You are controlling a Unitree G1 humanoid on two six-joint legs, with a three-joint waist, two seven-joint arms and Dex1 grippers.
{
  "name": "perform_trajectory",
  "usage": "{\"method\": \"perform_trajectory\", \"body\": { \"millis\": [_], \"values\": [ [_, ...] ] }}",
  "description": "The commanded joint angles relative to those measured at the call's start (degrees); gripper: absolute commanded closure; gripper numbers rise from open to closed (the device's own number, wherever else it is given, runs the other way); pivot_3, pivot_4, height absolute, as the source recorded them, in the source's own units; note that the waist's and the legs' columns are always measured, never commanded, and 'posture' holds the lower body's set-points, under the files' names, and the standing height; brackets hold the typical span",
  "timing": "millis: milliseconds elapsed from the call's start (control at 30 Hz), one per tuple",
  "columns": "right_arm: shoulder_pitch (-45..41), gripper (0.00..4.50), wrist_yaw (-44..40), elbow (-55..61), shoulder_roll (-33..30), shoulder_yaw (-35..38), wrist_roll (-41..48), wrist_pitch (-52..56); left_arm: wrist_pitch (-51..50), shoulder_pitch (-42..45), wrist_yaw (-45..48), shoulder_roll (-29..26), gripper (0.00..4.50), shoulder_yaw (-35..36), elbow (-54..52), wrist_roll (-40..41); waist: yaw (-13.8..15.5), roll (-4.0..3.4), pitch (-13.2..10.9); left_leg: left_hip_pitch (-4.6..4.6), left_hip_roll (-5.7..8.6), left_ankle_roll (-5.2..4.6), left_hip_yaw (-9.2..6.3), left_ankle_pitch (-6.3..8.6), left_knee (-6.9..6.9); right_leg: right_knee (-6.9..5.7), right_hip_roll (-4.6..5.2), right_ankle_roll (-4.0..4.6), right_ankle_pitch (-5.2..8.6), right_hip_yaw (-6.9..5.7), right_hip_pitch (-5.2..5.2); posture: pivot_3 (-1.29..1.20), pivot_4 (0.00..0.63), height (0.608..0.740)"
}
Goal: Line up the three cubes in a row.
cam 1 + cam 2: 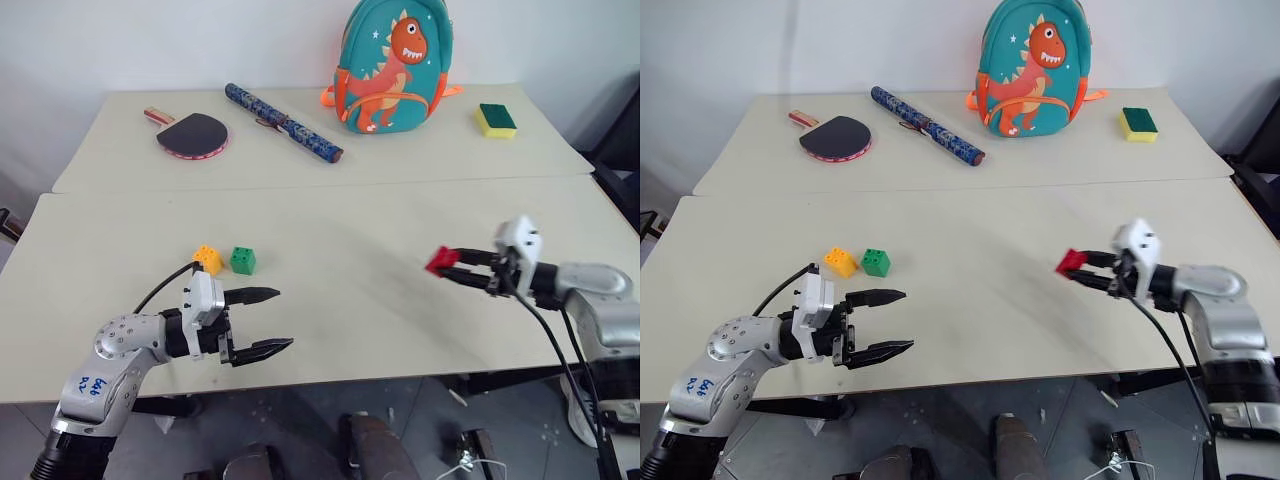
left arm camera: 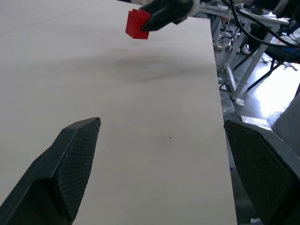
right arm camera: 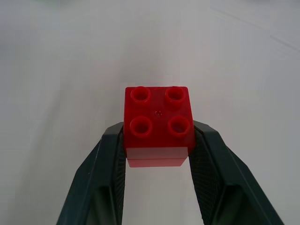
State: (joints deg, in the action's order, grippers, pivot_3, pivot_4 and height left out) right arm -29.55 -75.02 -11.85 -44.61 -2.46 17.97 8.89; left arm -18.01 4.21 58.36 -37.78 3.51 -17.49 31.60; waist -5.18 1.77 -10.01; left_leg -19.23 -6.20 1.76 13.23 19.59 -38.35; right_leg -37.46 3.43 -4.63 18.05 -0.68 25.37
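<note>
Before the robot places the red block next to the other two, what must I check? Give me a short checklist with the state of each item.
1. Small red studded plastic block clamped between the right gripper fingers: ok.
2. Red block lifted off the pale table: ok.
3. Green studded block and yellow-orange studded block side by side: ok.
4. Free spot beside the green block: ok.
5. Left gripper open, holding nothing: ok.
6. Left gripper clear of the placing path: cannot tell.
</note>
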Motion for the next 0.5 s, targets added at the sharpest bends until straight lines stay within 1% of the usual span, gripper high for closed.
{"method": "perform_trajectory", "body": {
  "millis": [33, 167, 300, 367, 433, 500],
  "values": [
    [-3.02, 3.02, -8.27, -1.75, 1.28, -5.31, -2.08, -5.99, 0.33, 0.10, 0.45, -0.88, 0.00, 1.21, -1.30, 0.39, 0.29, 0.00, 0.00, 0.00, 0.00, 0.00, 0.00, 0.00, 0.00, 0.01, 0.01, 0.00, 0.00, -0.02, 0.00, 0.00, 0.150, 0.740],
    [-7.80, 3.02, -12.42, -11.22, 5.45, -9.56, -5.25, -13.74, -0.11, -0.93, -0.03, -1.51, 0.00, 2.01, -2.54, 0.79, 0.71, 0.01, 0.00, -0.08, 0.05, -0.06, 0.01, 0.03, -0.04, 0.07, 0.07, 0.00, 0.00, -0.07, 0.00, 0.00, 0.150, 0.740],
    [-10.88, 3.02, -13.20, -19.04, 8.25, -10.22, -6.89, -18.84, -0.41, -3.30, -1.21, -1.88, 0.00, 4.44, -4.15, 1.39, 0.32, 0.00, -0.01, -0.08, 0.05, -0.08, 0.04, 0.03, -0.06, 0.05, 0.08, 0.00, 0.00, -0.06, 0.02, 0.00, 0.150, 0.740],
    [-12.18, 3.02, -13.05, -21.55, 9.01, -10.12, -7.27, -18.84, 0.25, -4.89, -1.89, -1.55, 0.00, 6.21, -4.28, 1.25, 0.26, 0.00, -0.01, -0.06, 0.03, -0.08, 0.03, 0.03, -0.07, 0.02, 0.08, 0.00, 0.00, -0.07, 0.02, 0.00, 0.150, 0.740],
    [-13.14, 2.30, -13.71, -22.55, 8.87, -10.68, -7.85, -16.21, 0.84, -5.89, -2.72, -0.90, 0.00, 7.93, -4.00, 1.34, 0.17, -0.01, -0.02, -0.06, 0.00, -0.08, 0.03, 0.03, -0.16, -0.01, 0.08, 0.01, 0.01, -0.05, 0.02, 0.00, 0.150, 0.740],
    [-13.68, 1.73, -13.26, -22.99, 9.41, -9.45, -7.32, -18.50, 2.06, -6.82, -3.56, -0.10, 0.00, 9.85, -3.07, 1.16, 0.19, -0.01, -0.02, -0.06, -0.02, -0.08, 0.02, 0.03, -0.21, -0.03, 0.08, 0.03, 0.02, -0.06, 0.02, 0.00, 0.150, 0.740]
  ]
}}
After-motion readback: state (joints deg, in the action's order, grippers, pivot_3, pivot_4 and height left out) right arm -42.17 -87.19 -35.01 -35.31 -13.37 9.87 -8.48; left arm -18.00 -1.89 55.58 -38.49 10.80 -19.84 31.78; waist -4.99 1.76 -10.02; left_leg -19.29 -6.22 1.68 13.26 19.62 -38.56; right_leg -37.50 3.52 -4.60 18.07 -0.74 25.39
